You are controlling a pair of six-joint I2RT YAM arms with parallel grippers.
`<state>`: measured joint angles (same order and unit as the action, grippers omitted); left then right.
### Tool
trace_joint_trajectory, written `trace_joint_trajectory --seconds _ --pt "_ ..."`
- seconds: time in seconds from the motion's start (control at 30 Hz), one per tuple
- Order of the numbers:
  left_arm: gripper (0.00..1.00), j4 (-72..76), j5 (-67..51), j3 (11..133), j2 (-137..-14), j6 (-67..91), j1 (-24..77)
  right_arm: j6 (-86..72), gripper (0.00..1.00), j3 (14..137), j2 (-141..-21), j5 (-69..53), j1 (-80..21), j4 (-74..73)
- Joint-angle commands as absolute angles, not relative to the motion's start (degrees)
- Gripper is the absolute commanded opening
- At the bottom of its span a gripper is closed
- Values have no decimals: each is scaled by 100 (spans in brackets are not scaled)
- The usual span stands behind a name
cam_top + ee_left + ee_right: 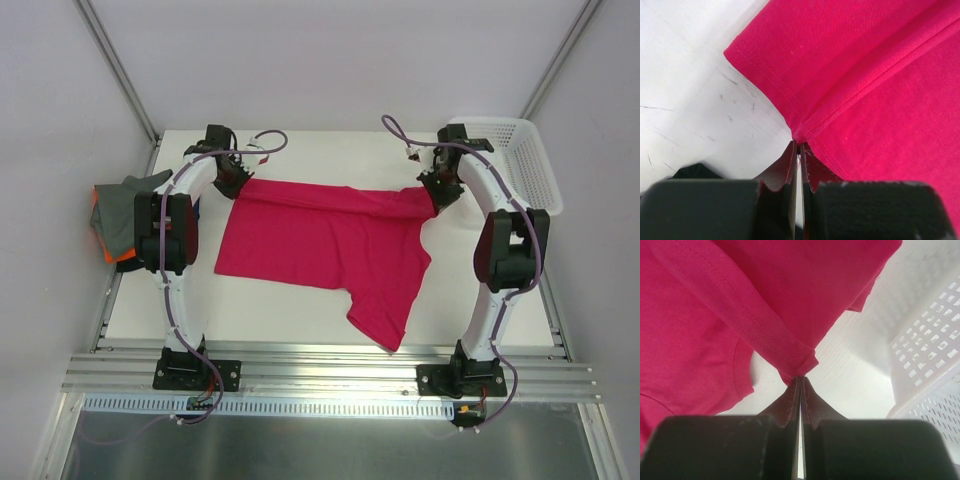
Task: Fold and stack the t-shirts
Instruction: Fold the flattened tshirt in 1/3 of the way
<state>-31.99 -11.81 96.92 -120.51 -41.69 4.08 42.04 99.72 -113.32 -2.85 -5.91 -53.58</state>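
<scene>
The bright magenta-pink cotton t-shirt (320, 240) lies spread on the white table (320, 150) between the 2 arms, its body flat and 1 short sleeve (385, 315) trailing toward the near edge. A heap of grey, orange and dark navy cloth (120, 220), probably the other shirts, sits at the table's left edge, well apart from the pink one. The white plastic mesh basket (520, 160) stands at the far right corner.

The left gripper (799, 147) is clamped on the far left corner of the shirt: its wrist view shows the jaws pressed together with a stitched hem corner pinched at their tips. The right gripper (800, 380) is likewise closed on the far right corner, where a doubled seam bunches into the tips, with the basket just beside it.

The step in hand looks like a fold of this shirt, with both far corners gripped and the edge between them drawn fairly straight. The next move probably calls for both arms to open their grippers and let go of that edge, leaving the shirt spread on the table. The loose sleeve may need tucking afterward.
</scene>
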Motion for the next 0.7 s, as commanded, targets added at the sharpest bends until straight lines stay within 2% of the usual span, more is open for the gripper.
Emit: trace_joint_trajectory --seconds 0.0,0.5,0.57,0.63,0.67 --pt "0 -3261 -1222 9826 -11856 -4069 431 4237 0 10116 -11355 -439 -694 -5563" --pt "0 -3261 -1064 9870 -11936 -3955 431 4377 1 10108 -11637 -422 -817 -5722" --pt "11 -3261 -1046 9879 -11936 -3929 431 4394 9 10134 -11680 -352 -817 -5818" --pt "34 -3261 -1011 9879 -11909 -3911 431 4421 17 10090 -11663 -308 -817 -5906" --pt "44 -3252 -1002 9879 -11909 -3902 431 4430 31 10046 -11628 -308 -817 -5898"
